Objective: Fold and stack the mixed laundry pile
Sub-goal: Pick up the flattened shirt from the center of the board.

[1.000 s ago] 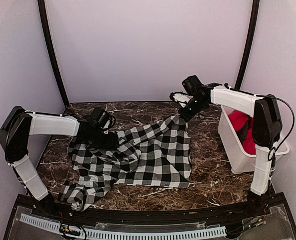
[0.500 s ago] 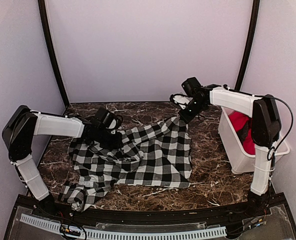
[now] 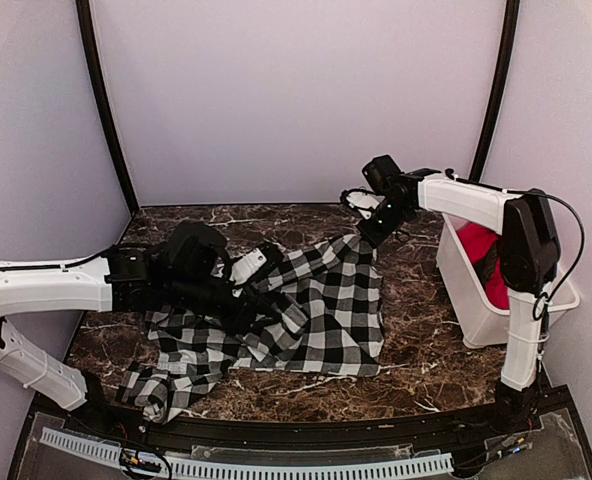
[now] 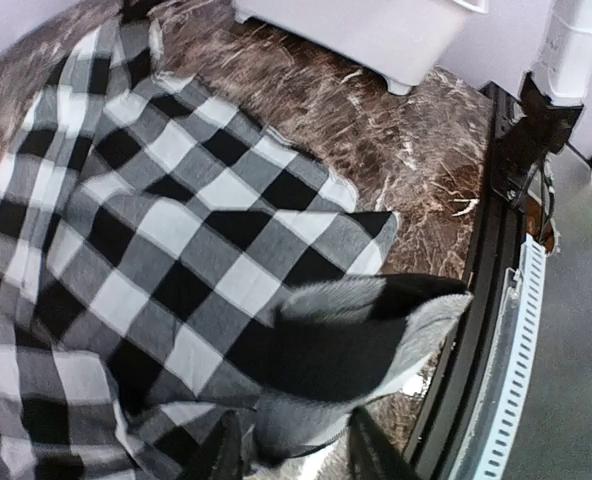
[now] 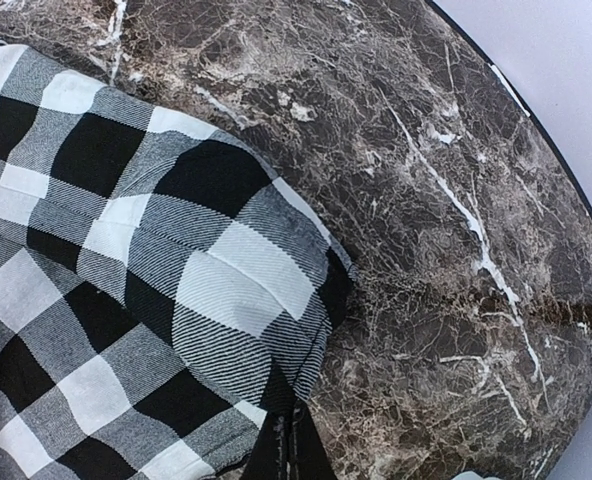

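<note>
The black-and-white checked garment (image 3: 321, 310) lies spread and rumpled on the marble table. My left gripper (image 3: 266, 303) reaches across it from the left. In the left wrist view a raised fold of the checked garment (image 4: 366, 340) sits pinched between the left gripper's (image 4: 294, 455) jaws. My right gripper (image 3: 366, 232) is shut on the garment's far right corner; the right wrist view shows that corner (image 5: 236, 290) clamped at the gripper (image 5: 288, 450). The red garment (image 3: 481, 255) lies in the white bin (image 3: 456, 285), partly hidden behind the right arm.
The white bin stands at the table's right side, and the left wrist view shows it (image 4: 376, 30) too. A black rail (image 4: 491, 290) runs along the table's near edge. Bare marble (image 5: 456, 250) lies beyond the cloth's far corner. A bunched end of the cloth (image 3: 151, 392) sits near the front left.
My left arm has stretched out and swept right across the cloth, its jaws closing on a fold and carrying it toward the middle. The right arm has held still.
</note>
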